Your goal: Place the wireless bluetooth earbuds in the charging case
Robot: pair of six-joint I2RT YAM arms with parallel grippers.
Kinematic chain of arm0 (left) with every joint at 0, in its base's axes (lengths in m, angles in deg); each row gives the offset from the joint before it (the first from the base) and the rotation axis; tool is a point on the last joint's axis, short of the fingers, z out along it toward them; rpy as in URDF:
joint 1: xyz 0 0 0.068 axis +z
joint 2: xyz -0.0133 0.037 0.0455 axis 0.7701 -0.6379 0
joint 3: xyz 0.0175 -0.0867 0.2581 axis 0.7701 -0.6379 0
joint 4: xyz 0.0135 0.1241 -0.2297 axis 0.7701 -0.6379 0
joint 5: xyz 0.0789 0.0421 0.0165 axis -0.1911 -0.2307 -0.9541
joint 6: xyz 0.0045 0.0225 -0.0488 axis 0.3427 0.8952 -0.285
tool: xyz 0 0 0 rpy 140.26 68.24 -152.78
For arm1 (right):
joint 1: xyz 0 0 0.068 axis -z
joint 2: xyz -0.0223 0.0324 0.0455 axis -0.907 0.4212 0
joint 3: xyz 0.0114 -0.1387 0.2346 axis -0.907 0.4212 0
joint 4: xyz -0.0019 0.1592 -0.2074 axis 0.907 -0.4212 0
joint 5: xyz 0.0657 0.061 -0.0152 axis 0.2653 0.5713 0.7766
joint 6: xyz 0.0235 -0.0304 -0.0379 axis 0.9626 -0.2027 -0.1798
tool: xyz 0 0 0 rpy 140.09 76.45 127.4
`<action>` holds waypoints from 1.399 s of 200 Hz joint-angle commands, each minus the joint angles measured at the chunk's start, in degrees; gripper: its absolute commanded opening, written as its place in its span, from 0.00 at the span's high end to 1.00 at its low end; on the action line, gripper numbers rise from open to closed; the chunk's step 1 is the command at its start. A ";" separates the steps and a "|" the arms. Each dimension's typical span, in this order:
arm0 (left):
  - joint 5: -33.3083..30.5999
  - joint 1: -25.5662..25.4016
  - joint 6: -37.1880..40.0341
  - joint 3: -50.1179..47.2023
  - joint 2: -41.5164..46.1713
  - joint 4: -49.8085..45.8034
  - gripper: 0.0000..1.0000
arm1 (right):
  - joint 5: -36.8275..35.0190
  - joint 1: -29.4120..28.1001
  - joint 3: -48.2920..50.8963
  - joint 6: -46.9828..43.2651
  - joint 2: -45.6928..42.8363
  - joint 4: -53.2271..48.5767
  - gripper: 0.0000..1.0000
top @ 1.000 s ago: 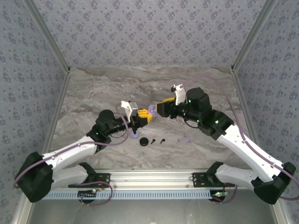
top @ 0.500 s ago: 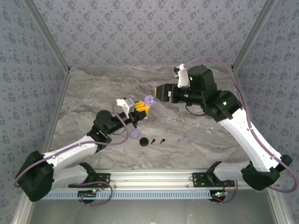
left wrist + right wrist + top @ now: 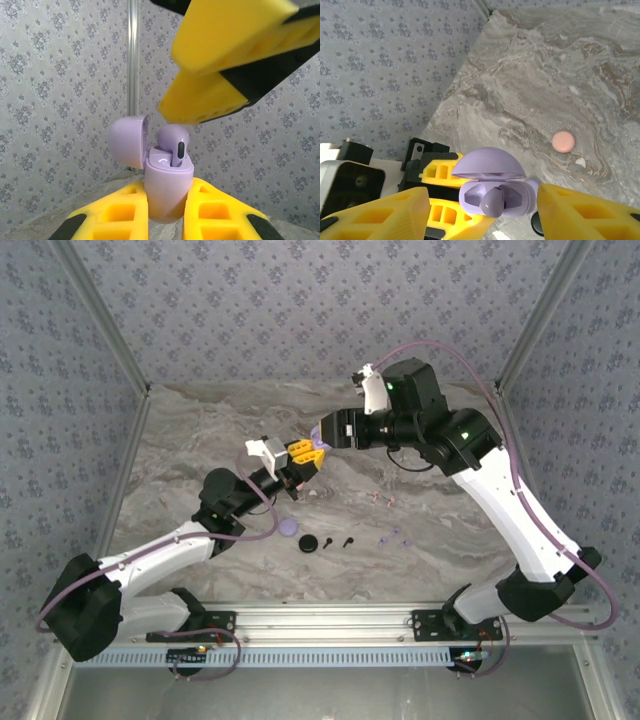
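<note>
My left gripper (image 3: 167,202) is shut on the base of a purple charging case (image 3: 167,185), holding it upright above the table with its lid (image 3: 129,142) swung open. A purple earbud (image 3: 175,145) stands stem-down in one slot, its head sticking out. My right gripper (image 3: 482,200) hangs open just above the case (image 3: 495,192), a yellow finger on each side, touching neither the case nor the earbud (image 3: 493,202). From the top camera, both grippers (image 3: 308,453) (image 3: 335,428) meet at the case (image 3: 317,433) over mid-table.
On the marble table lie a purple round case (image 3: 289,528), a black case (image 3: 309,543), two black earbuds (image 3: 348,541), purple earbuds (image 3: 395,536) and pale pink earbuds (image 3: 380,498). A pink round case (image 3: 563,141) lies farther off. Patterned walls enclose the table.
My left gripper has carried the purple case up and toward the back. The right arm has risen and swung left, so its open gripper now sits over the case.
</note>
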 commanded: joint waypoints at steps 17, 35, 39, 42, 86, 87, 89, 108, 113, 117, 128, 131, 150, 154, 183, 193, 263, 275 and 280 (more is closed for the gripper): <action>1.18 -0.28 -0.83 2.07 0.39 2.10 1.00 | 4.01 -1.11 -2.11 -2.65 1.68 -1.06 0.43; 1.17 -0.23 -0.78 2.17 0.37 1.64 1.00 | 3.95 -1.68 -2.37 -3.36 2.13 -1.07 0.45; 1.26 -0.28 -0.74 2.24 0.34 1.53 1.00 | 3.78 -1.78 -2.45 -3.48 2.15 -1.22 0.45; 1.27 -0.22 -0.74 2.29 0.34 1.42 1.00 | 3.69 -1.85 -2.46 -3.64 2.22 -1.22 0.46; 1.26 -0.22 -0.67 2.41 0.32 0.52 1.00 | 2.54 -2.70 -2.99 -5.57 2.42 -2.47 0.46; 1.26 -0.25 -0.66 2.42 0.28 0.52 1.00 | 2.52 -2.73 -2.99 -5.61 2.41 -2.47 0.46; 1.27 -0.27 -0.65 2.42 0.32 0.52 1.00 | 2.54 -2.69 -2.99 -5.73 2.40 -2.48 0.46; 1.57 -0.27 -0.66 2.59 0.22 0.28 1.00 | 2.92 -2.98 -3.24 -6.54 2.99 -2.60 0.46; 1.68 -0.27 -0.65 2.62 0.31 0.18 1.00 | 2.88 -2.98 -3.41 -6.76 3.08 -2.76 0.46; 1.77 -0.28 -0.65 2.68 0.25 0.17 1.00 | 2.92 -3.05 -3.63 -6.93 3.24 -2.89 0.46; 1.78 -0.28 -0.77 2.75 0.29 -0.05 1.00 | 2.84 -3.15 -4.08 -7.35 3.70 -3.09 0.46; 1.87 -0.22 -0.70 2.77 0.20 -0.09 1.00 | 2.77 -3.15 -4.17 -7.46 3.72 -3.14 0.46; 1.92 -0.27 -0.87 2.77 0.14 -0.05 1.00 | 2.59 -3.14 -4.44 -7.63 3.93 -2.91 0.44; 1.84 -0.26 -0.91 2.77 0.08 -0.10 1.00 | 2.46 -3.13 -4.48 -7.66 3.98 -2.97 0.44; 1.64 -0.24 -0.91 2.68 -0.05 -0.27 1.00 | -0.36 -3.08 -4.62 -7.62 3.14 -4.05 0.38; 1.54 -0.27 -0.93 2.69 -0.07 -0.19 1.00 | -2.62 -3.03 -4.68 -7.20 2.56 -4.79 0.36; -4.69 -1.41 1.98 2.94 -2.51 1.13 1.00 | -16.24 -3.15 -4.89 1.90 -1.52 -7.86 0.37; -8.10 -2.58 3.66 3.25 -3.12 1.21 1.00 | -17.73 -3.37 -4.23 5.12 -2.22 -7.65 0.41; -9.84 -3.03 4.42 3.41 -3.36 1.08 1.00 | -17.85 -3.48 -3.78 6.31 -2.51 -7.34 0.43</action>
